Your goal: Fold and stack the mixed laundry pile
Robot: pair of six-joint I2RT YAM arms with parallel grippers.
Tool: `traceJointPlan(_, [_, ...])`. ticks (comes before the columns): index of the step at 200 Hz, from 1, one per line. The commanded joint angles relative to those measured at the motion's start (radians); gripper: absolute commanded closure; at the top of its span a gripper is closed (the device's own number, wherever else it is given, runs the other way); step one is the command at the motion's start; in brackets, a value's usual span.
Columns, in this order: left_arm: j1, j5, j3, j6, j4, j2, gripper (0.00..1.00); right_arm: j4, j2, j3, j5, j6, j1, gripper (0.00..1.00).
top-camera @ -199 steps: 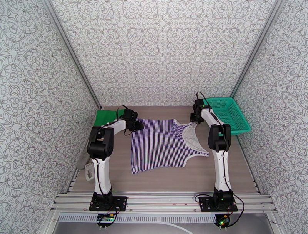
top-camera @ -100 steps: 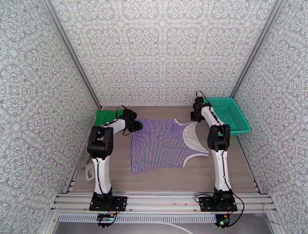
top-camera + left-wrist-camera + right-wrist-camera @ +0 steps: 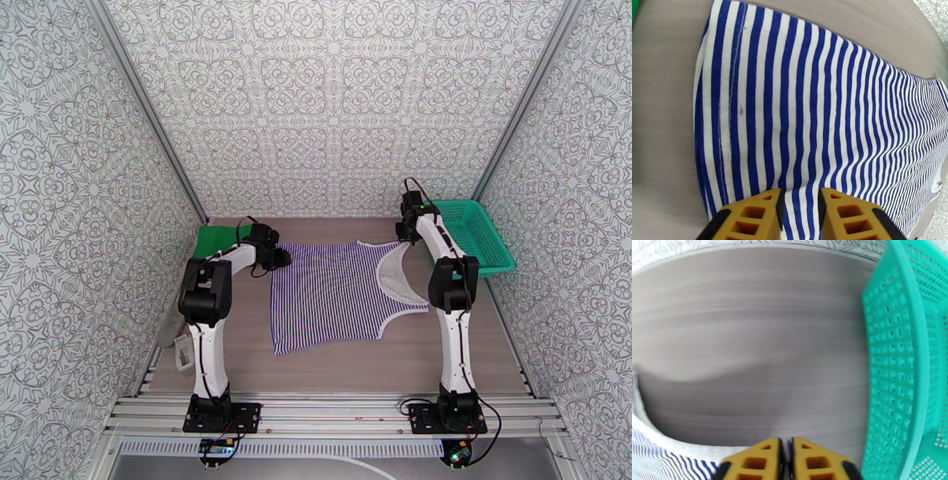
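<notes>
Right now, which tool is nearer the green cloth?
Left. The left tool is open over the striped shirt at its far-left corner, close beside the green cloth. The right tool holds the shirt's opposite far corner, next to the teal basket.

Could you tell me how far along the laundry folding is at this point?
Done: the striped shirt lies spread flat on the table, unfolded. In hand: the left gripper is open over its far edge near the hem, the right gripper is shut on its white-trimmed shoulder strap. Left: folding the shirt and stacking it with the green cloth at the far left corner.
</notes>
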Motion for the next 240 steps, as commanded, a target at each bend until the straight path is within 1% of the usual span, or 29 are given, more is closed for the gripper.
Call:
traceJointPlan(1, [0.013, 0.008, 0.021, 0.019, -0.03, 0.035, 0.68, 0.012, -0.004, -0.012, 0.105, -0.02, 0.003, 0.58])
traceJointPlan(19, [0.011, 0.025, 0.029, 0.022, -0.029, 0.035, 0.67, 0.009, -0.021, -0.013, 0.092, -0.008, 0.003, 0.53])
traceJointPlan(37, [0.007, 0.038, 0.044, 0.028, -0.031, 0.024, 0.65, 0.005, -0.055, -0.028, 0.054, 0.007, 0.01, 0.53])
traceJointPlan(50, [0.002, 0.043, 0.057, 0.032, -0.035, 0.008, 0.64, 0.013, -0.104, -0.074, 0.026, 0.023, 0.022, 0.53])
traceJointPlan(63, [-0.002, 0.042, 0.071, 0.034, -0.047, -0.014, 0.62, 0.042, -0.174, -0.167, -0.016, 0.054, 0.038, 0.53])
traceJointPlan(95, [-0.016, 0.017, 0.072, 0.046, -0.084, -0.113, 0.6, 0.136, -0.382, -0.475, -0.122, 0.147, 0.088, 0.53])
traceJointPlan(109, [-0.028, -0.005, 0.025, 0.047, -0.081, -0.175, 0.59, 0.174, -0.479, -0.609, -0.153, 0.198, 0.113, 0.53])
traceJointPlan(119, [-0.037, -0.011, -0.023, 0.041, -0.066, -0.214, 0.59, 0.205, -0.548, -0.704, -0.198, 0.235, 0.13, 0.53])
traceJointPlan(137, [-0.045, -0.012, -0.086, 0.029, -0.043, -0.242, 0.6, 0.265, -0.649, -0.861, -0.256, 0.294, 0.169, 0.54])
traceJointPlan(144, [-0.045, -0.013, -0.1, 0.024, -0.033, -0.237, 0.6, 0.279, -0.674, -0.907, -0.27, 0.308, 0.185, 0.54])
traceJointPlan(157, [-0.044, -0.009, -0.11, 0.009, -0.02, -0.216, 0.65, 0.287, -0.703, -0.974, -0.26, 0.328, 0.213, 0.55])
traceJointPlan(168, [-0.047, -0.01, -0.115, -0.004, 0.004, -0.193, 0.66, 0.298, -0.716, -1.022, -0.26, 0.338, 0.233, 0.56])
traceJointPlan(188, [-0.05, -0.013, -0.081, -0.032, 0.029, -0.123, 0.69, 0.31, -0.718, -1.095, -0.259, 0.355, 0.269, 0.57])
traceJointPlan(218, [-0.05, -0.061, -0.024, -0.078, 0.063, -0.015, 0.79, 0.347, -0.707, -1.163, -0.251, 0.378, 0.303, 0.58])
traceJointPlan(240, [-0.044, -0.078, 0.03, -0.091, 0.068, 0.035, 0.8, 0.368, -0.684, -1.179, -0.253, 0.391, 0.32, 0.59])
